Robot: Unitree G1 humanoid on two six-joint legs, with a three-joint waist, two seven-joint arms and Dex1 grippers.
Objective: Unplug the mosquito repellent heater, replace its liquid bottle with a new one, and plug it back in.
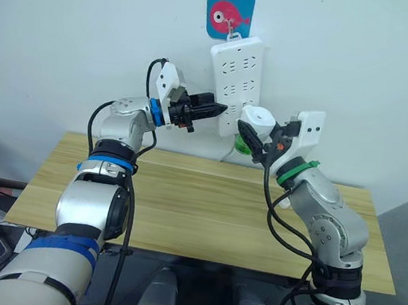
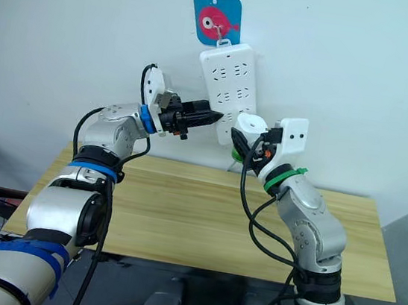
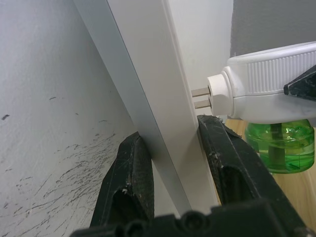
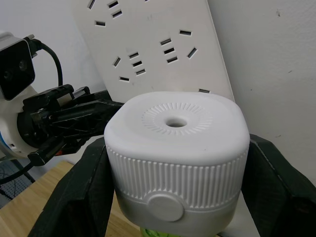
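The white mosquito repellent heater (image 1: 257,118) is held in the air against the lower right of the wall-hung power strip (image 1: 235,74). My right gripper (image 1: 259,135) is shut on the heater's ribbed sides (image 4: 177,148). A green liquid bottle (image 3: 280,148) hangs under the heater. The heater's two metal prongs (image 3: 200,98) reach the strip's face, with a small gap between its body and the strip. I cannot tell how deep they sit. My left gripper (image 1: 221,110) clamps the strip's left edge (image 3: 148,84), one finger on each side.
The strip hangs from a hook on a blue tile with a red fish on the white wall. Below it stands a wooden table (image 1: 203,213) with bare boards. Black cables loop off both forearms.
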